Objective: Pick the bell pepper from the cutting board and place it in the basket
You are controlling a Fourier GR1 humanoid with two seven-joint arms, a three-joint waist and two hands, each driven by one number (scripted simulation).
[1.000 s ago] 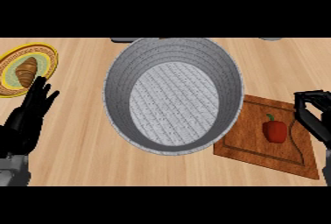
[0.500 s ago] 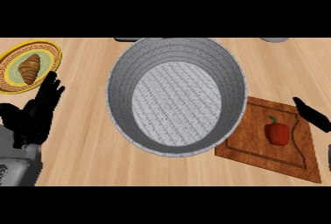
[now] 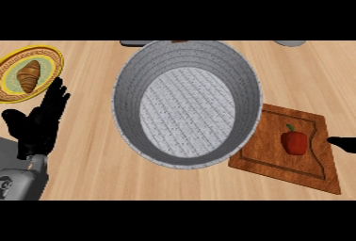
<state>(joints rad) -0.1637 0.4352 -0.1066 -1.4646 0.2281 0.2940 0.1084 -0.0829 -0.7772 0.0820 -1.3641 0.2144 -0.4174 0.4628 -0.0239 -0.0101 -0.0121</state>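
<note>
Bell pepper [image 3: 294, 142] sits untouched on cutting board [image 3: 278, 162] at counter's right edge beside empty basket [image 3: 188, 52], right hand [image 3: 342, 143] mostly cut off there, fingers unreadable, left hand [image 3: 38, 124] open, resting, empty at left edge.

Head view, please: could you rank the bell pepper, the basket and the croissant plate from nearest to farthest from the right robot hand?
Measured from the right robot hand, at the view's right edge:
1. Bell pepper, just to its left on the cutting board.
2. Basket, filling the counter's middle.
3. Croissant plate, far across at upper left, beside the resting left robot hand.
</note>
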